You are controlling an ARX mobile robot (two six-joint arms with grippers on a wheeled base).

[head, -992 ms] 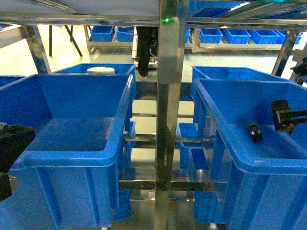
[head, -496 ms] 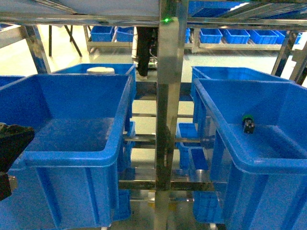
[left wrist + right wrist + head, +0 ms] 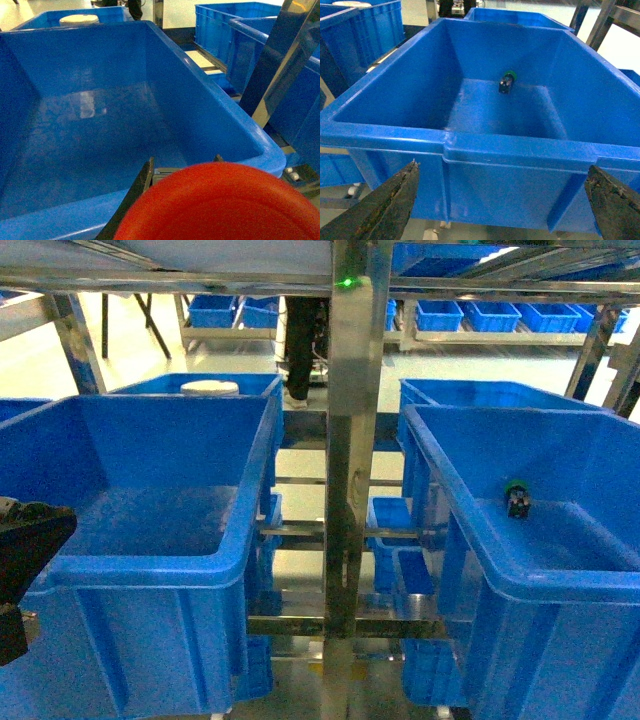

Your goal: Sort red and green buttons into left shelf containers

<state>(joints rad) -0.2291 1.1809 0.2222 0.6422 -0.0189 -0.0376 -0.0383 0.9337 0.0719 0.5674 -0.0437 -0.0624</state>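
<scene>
One green button (image 3: 517, 499), one red button (image 3: 225, 205)

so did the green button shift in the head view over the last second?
No. The green button had already moved up and slightly left, toward the far wall of the right blue bin, and now lies clear of the right tool.

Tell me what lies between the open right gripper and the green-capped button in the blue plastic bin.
In the right wrist view, the bin's thick near rim and bare blue floor separate the right gripper from the green-capped button.
</scene>
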